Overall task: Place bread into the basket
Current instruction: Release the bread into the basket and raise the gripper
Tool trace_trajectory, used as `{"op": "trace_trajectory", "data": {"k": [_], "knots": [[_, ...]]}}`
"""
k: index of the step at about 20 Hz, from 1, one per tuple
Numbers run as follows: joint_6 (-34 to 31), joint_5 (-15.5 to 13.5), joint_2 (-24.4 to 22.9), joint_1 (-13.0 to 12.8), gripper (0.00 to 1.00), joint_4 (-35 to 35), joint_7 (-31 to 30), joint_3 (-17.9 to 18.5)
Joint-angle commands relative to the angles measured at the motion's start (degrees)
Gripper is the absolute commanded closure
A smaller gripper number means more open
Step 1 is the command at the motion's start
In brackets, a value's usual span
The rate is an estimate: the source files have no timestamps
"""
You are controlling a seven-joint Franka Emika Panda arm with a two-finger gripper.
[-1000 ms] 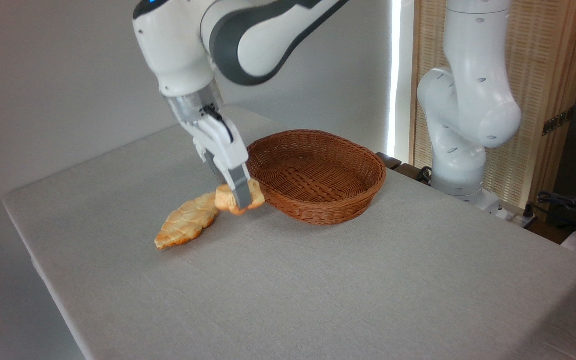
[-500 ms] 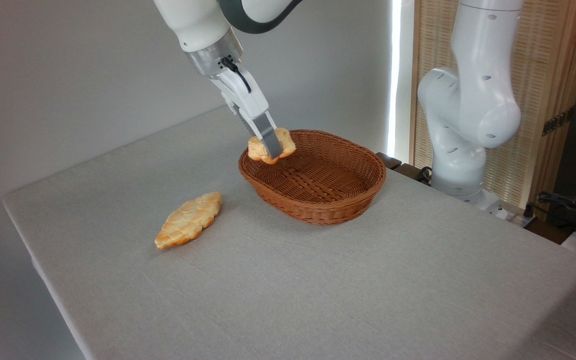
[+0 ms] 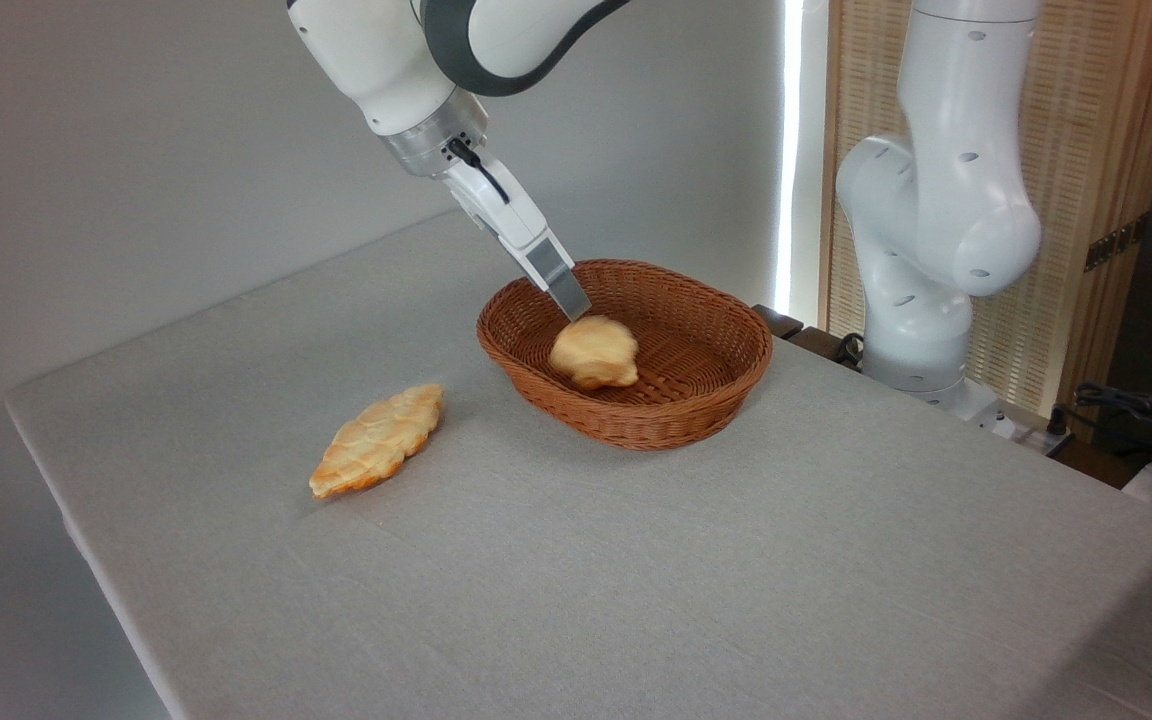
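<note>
The bread has dropped from my tool into the basket near the counter's far edge. My tool hangs just above it, holding nothing; I cannot tell its gap. The bun looks light and soft, best held gently by its sides.

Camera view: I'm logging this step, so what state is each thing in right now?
bread: lying inside the basket, free of the gripper.
basket: upright on the table, holding the bread.
gripper: just above the bread, holding nothing; its gap can't be told.
leaf-shaped pastry: flat on the table, left of the basket.
</note>
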Motion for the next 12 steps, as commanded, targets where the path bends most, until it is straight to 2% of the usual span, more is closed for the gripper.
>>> {"op": "trace_trajectory", "data": {"k": [1,5,7,8,12], "knots": [[-1.4,-0.9,0.4,-0.2,0.0,0.4,-0.8,0.4],[2.5,0.5,0.3,0.9,0.0,3.0,-0.3,1.9],[6.7,4.0,0.3,1.2,0.0,4.1,-0.3,3.4],[8.7,4.9,0.3,1.2,0.0,4.1,-0.3,4.1],[17.3,5.2,0.4,1.2,0.0,4.1,-0.1,9.1]]}}
